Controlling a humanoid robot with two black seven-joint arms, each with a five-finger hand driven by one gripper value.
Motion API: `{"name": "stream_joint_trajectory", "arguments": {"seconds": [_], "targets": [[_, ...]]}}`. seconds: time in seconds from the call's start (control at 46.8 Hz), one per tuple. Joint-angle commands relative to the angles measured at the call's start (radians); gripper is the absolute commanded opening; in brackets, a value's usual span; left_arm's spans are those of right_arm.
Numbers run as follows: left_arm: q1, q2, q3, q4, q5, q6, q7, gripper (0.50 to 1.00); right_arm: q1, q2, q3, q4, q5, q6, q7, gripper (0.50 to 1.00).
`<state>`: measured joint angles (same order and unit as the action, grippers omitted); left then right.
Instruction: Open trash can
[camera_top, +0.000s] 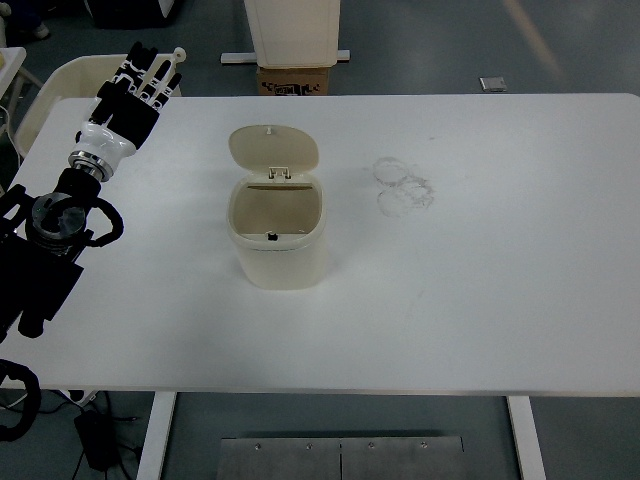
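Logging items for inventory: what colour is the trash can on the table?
Cream, lid included; the trash can shows in the top view.

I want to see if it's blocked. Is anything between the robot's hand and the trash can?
Nothing: in the top view only bare white table separates the left hand from the open trash can.

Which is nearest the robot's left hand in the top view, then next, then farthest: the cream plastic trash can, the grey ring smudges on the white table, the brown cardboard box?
From the left hand:
1. Cream plastic trash can, lid open, table centre.
2. Brown cardboard box, on the floor beyond the table's far edge.
3. Grey ring smudges, right of the can.
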<state>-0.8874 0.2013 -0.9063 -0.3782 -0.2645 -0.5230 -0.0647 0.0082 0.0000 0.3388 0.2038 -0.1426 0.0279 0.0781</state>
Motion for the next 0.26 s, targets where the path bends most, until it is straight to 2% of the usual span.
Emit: {"name": "stream_joint_trajectory", "arguments": {"seconds": [0.0, 0.235], "targets": [[0.019, -0.002, -0.002, 0.005, -0.001, 0.001, -0.001, 1.000, -0.002, 0.000, 0.002, 0.000, 0.003, 0.000, 0.002, 0.993], [0.030, -0.002, -0.002, 0.010, 0.001, 0.005, 0.000, 1.000, -0.002, 0.000, 0.003, 0.000, 0.003, -0.002, 0.003, 0.993]]}}
